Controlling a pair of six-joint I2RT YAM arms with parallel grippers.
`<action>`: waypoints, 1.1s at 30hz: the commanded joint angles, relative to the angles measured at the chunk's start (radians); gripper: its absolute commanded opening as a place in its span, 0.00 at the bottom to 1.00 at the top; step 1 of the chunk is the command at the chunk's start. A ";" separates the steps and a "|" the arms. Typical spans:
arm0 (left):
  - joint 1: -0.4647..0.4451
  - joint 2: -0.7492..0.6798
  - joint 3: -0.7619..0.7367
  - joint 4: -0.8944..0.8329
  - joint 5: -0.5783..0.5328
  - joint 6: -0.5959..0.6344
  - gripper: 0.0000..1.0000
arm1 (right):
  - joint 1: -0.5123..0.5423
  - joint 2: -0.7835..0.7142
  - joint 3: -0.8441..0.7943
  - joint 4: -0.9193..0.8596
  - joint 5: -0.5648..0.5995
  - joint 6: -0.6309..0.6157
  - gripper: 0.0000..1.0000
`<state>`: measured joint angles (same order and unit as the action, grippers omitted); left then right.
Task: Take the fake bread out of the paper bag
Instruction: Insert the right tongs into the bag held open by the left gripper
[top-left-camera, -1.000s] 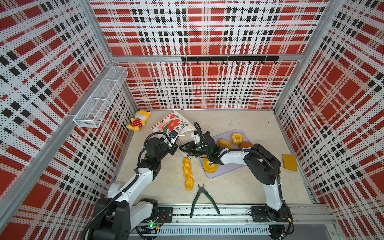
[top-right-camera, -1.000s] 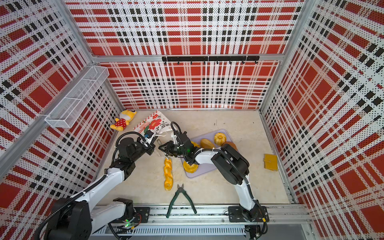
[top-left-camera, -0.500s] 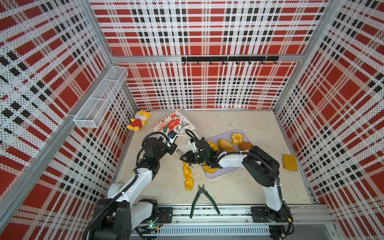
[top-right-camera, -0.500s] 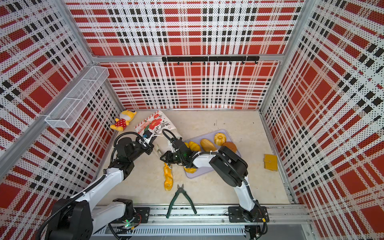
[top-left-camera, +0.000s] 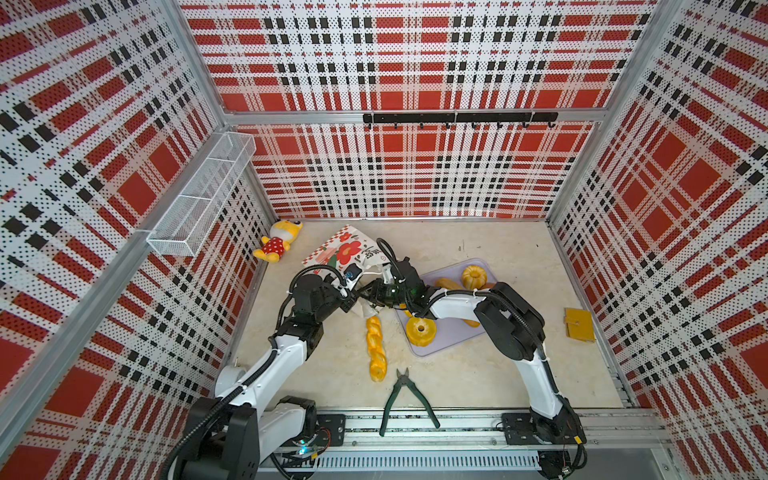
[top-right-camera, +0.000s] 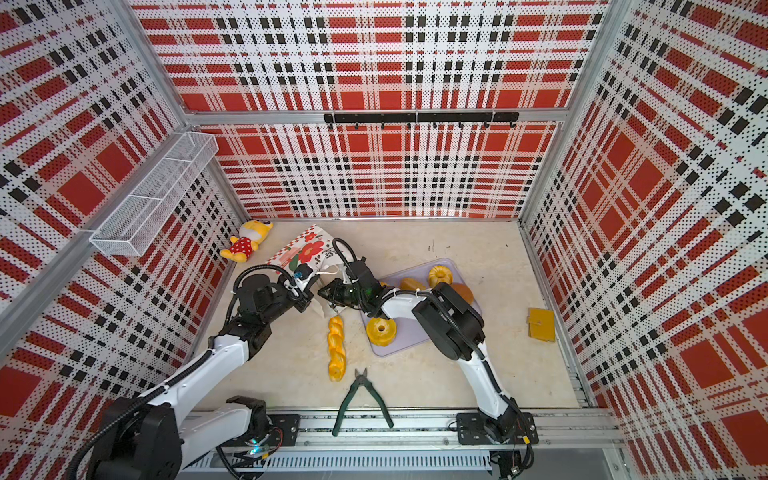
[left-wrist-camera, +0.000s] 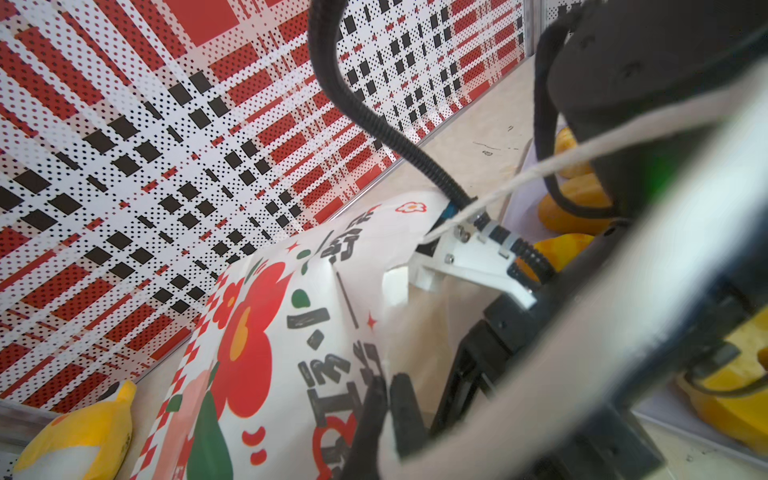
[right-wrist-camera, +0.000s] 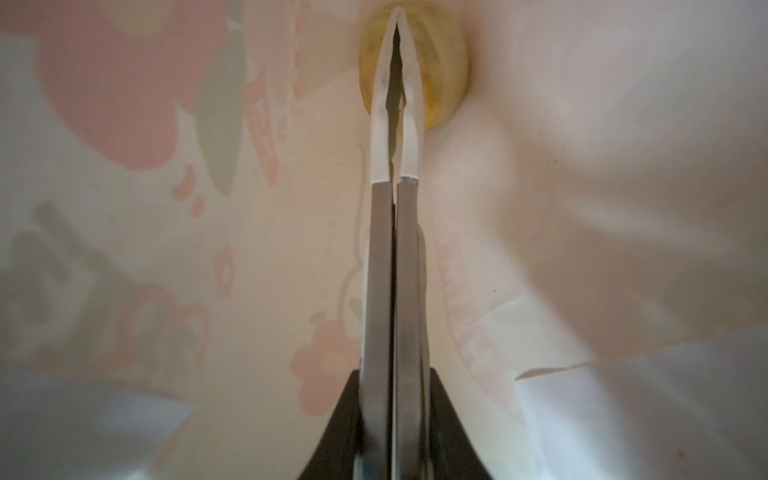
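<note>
The right arm (top-left-camera: 457, 300) has just moved its wrist from beside the top end of the braided loaf (top-left-camera: 375, 345). It has pushed into the open mouth of the paper bag (top-left-camera: 340, 249), left of centre in both top views. The left arm (top-left-camera: 286, 353) has not moved.

This looks like the start of another fetch. A ring (top-left-camera: 421, 331) and a fluted cake (top-left-camera: 473, 277) already sit on the tray (top-left-camera: 440, 347), but a round bun (right-wrist-camera: 444, 75) remains deep inside the bag.

The right jaws are pressed almost together on a pair of metal tongs, whose tips are at the bun. The left jaws are clenched on the bag's rim.

The right forearm runs low and leftward over the tray from a folded elbow. The left arm rises from the lower left, its wrist aimed right.
</note>
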<state>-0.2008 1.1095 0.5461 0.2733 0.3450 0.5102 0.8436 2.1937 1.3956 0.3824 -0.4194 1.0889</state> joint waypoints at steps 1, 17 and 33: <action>-0.016 0.018 0.063 0.018 -0.013 0.012 0.00 | 0.019 0.017 0.023 0.116 -0.010 0.008 0.20; -0.031 0.044 0.100 0.018 -0.014 0.027 0.00 | 0.043 0.090 0.176 -0.081 -0.078 -0.125 0.15; -0.036 0.049 0.106 0.006 -0.037 0.032 0.00 | 0.042 -0.164 -0.162 -0.048 0.070 -0.435 0.16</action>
<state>-0.2268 1.1721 0.6167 0.2462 0.2825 0.5262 0.8825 2.1227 1.2537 0.2657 -0.3939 0.7761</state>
